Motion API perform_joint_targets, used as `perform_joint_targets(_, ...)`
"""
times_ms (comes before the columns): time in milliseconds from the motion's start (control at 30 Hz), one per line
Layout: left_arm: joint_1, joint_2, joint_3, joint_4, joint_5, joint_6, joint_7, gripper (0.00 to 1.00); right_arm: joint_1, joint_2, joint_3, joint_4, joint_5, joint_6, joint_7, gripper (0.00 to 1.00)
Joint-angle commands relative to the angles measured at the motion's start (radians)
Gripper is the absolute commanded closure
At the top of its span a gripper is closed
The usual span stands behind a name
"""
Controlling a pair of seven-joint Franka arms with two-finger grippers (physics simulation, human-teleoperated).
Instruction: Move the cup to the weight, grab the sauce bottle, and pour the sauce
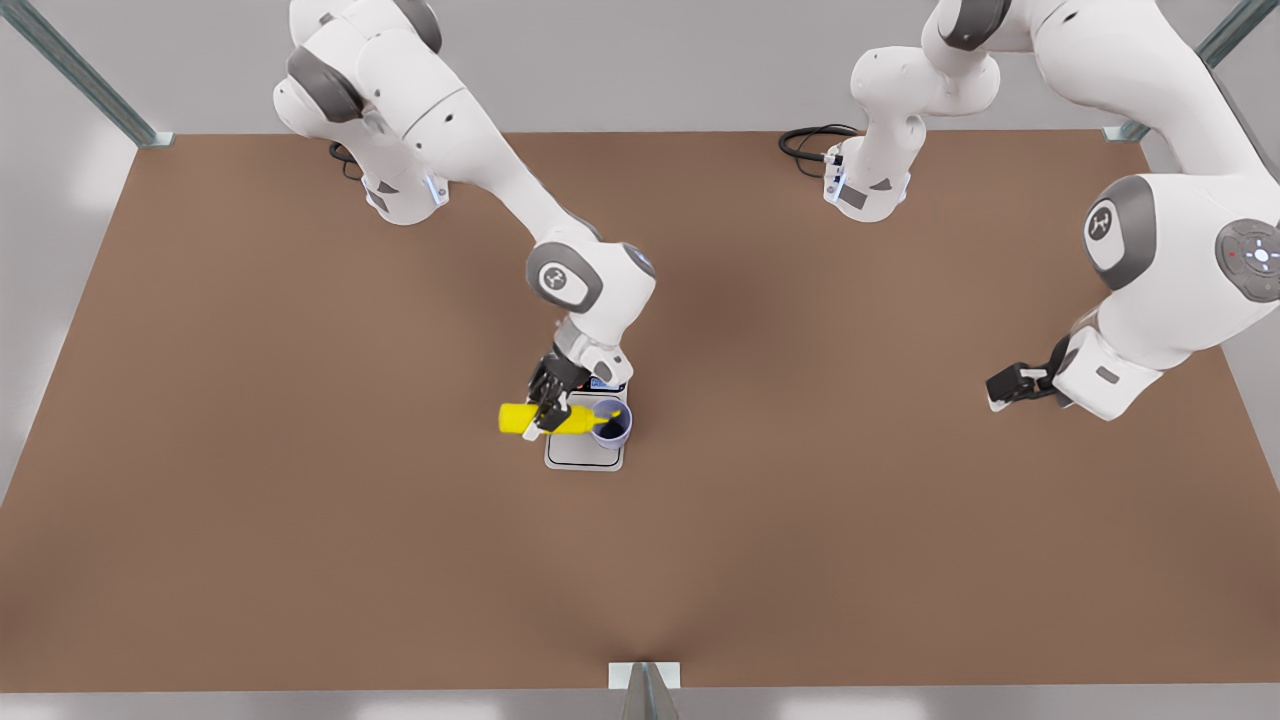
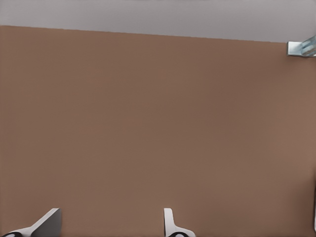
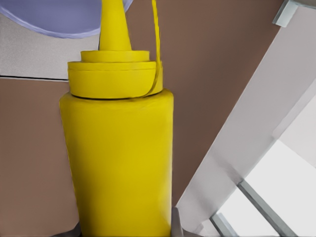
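We see the right gripper clamping the yellow squeeze bottle sideways, nozzle over the lavender plastic cup on the flat silver scale; the left gripper waits apart with its fingers spread and empty.

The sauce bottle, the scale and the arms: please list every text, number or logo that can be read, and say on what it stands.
Sauce bottle: plain yellow, no label.
Scale: its display end is hidden behind the right gripper; no number is readable.
Arm joint caps: a small round emblem, no legible letters.
Cup: no text.
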Motion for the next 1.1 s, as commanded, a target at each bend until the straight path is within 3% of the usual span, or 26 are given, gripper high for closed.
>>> perform_joint_targets(0,0.000,0.000,0.000,0.000,0.002,0.000,0.000,0.00,0.000,0.000,0.000,-0.001,-0.002,-0.001,0.000,0.42)
perform_joint_targets(567,-0.009,-0.002,-0.006,0.014,0.029,0.000,-0.002,0.00,-0.009,0.008,0.000,0.040,0.018,-0.059,-0.003,0.42)
perform_joint_targets(767,-0.012,-0.003,-0.008,0.015,0.031,0.000,-0.002,0.00,-0.167,-0.052,-0.009,0.095,0.449,0.007,-0.142,0.41)
perform_joint_targets(933,-0.012,-0.005,-0.009,0.017,0.029,0.000,-0.003,0.00,-0.376,-0.060,-0.011,0.072,0.753,0.171,-0.673,0.41)
perform_joint_targets(1067,-0.012,-0.005,-0.009,0.017,0.029,0.000,-0.002,0.00,-0.537,-0.057,-0.012,0.022,1.126,0.249,-1.142,0.41)
